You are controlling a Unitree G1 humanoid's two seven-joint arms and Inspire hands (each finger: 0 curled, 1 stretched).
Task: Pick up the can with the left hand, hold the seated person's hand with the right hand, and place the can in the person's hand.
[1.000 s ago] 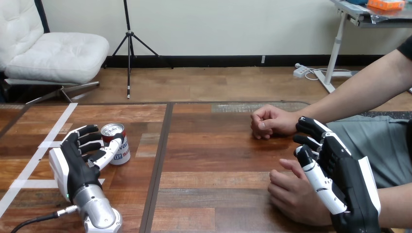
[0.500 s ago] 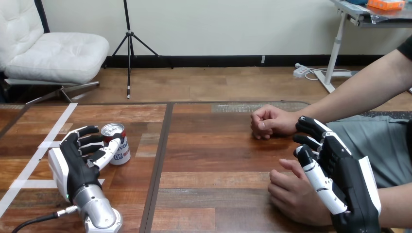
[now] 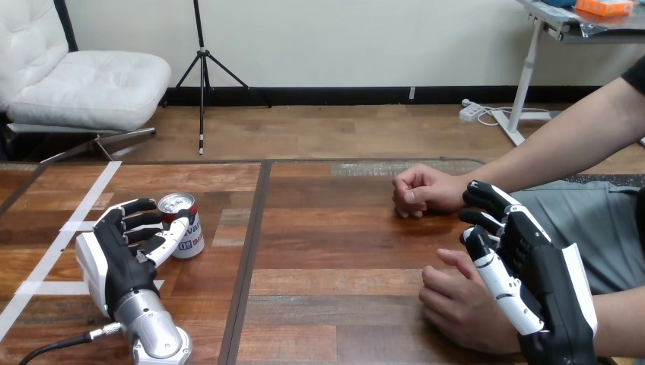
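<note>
**Red-and-white can [image 3: 180,225] at one o'clock of the left hand [image 3: 114,251], upright, not yet lifted**

Measured from the left palm: can just beside, toward one o'clock, long axis straight up, silver lid on top. Left hand half-wide, cupped about the can's nine o'clock side, thumb laid across the label at six o'clock. Not clamped shut, by the look of it; hard to say whether touching at all. By far the nearer hand, with the right hand [image 3: 532,274] well apart at three o'clock across the table [image 3: 335,251].

Over there: right hand above the back of the person's hand [image 3: 464,304], near the table's five o'clock corner. Open, gripping nothing. Second hand of the person [image 3: 418,190], a fist, down on the wood at one o'clock of the table's middle, holding nothing.

Underneath: brown wooden planks, flat and level, with white tape strips [image 3: 76,220] at the can's nine o'clock. Bare wood at the can's twelve and three o'clock, so ample room to close in and lift straight up. Probably calls for a short squeeze inward first; some risk of tipping so tall and narrow a can if pushed by the thumb alone.
</note>
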